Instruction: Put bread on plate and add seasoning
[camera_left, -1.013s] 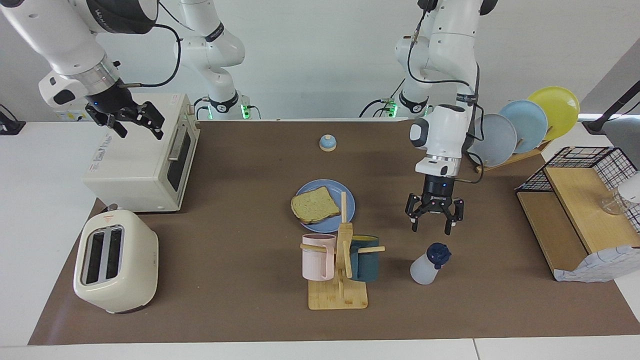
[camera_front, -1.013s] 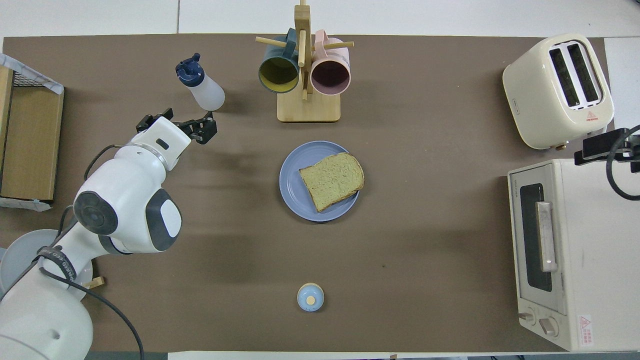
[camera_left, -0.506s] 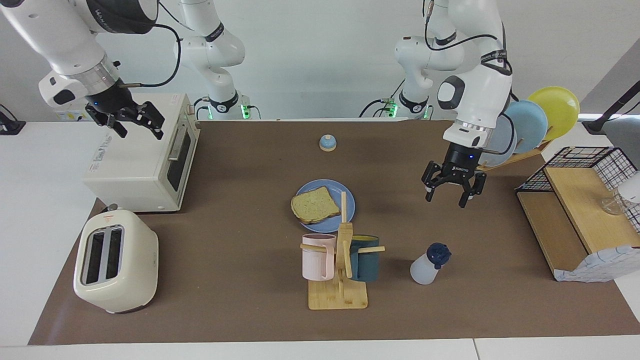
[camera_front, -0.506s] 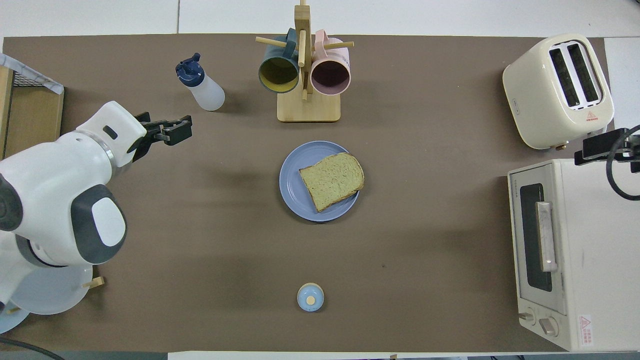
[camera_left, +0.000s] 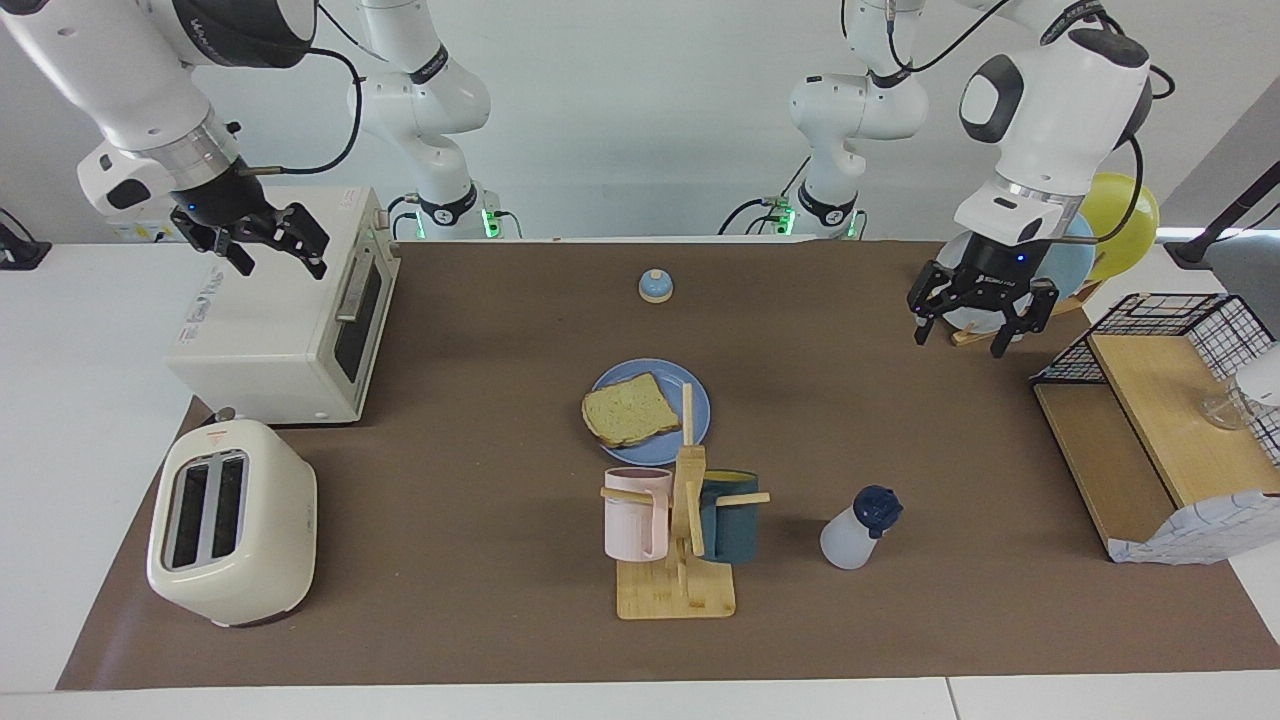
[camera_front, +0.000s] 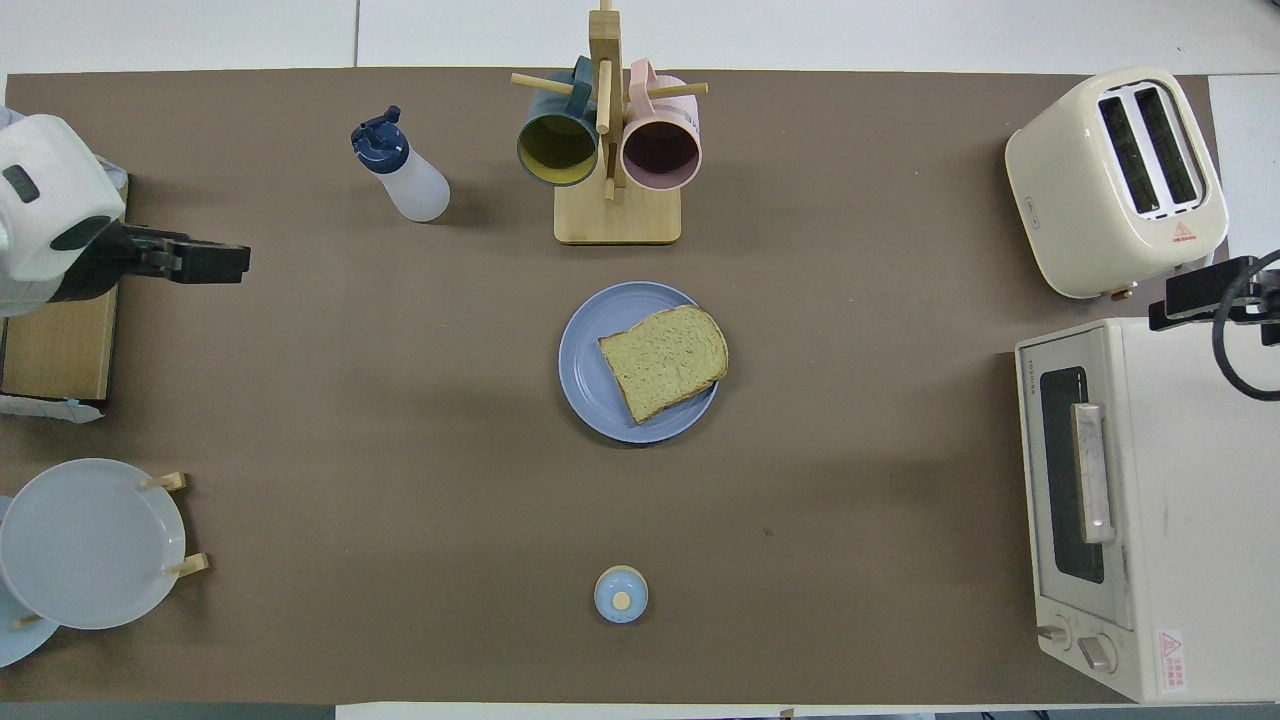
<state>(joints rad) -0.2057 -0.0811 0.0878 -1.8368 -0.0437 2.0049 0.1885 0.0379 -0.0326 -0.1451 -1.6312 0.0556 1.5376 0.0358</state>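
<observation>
From across the table, the squarish slice of toasted tan bread (camera_left: 630, 410) lies on the round periwinkle-blue plate (camera_left: 697, 398) in the middle of the brown mat. The small translucent white bottle with a navy flip cap (camera_left: 860, 527) stands beside the wooden mug tree (camera_left: 683, 540), toward the left arm's end. The left gripper (camera_left: 968, 325) hangs in the air with jaws spread wide and nothing in them, in front of the upright plates in the rack (camera_left: 1075, 255). The right gripper (camera_left: 275, 255) hovers over the white toaster oven (camera_left: 280, 320), jaws apart, empty.

From above, the bread (camera_front: 665, 360) sits on the plate (camera_front: 590, 365), overhanging its rim toward the right arm's end. The bottle (camera_front: 400, 168) is farther from the robots than the plate. The left gripper (camera_front: 205, 264) is open near the wooden shelf (camera_front: 60, 340). The right gripper (camera_front: 1205, 295) shows at the frame's edge above the oven (camera_front: 1150, 500).
</observation>
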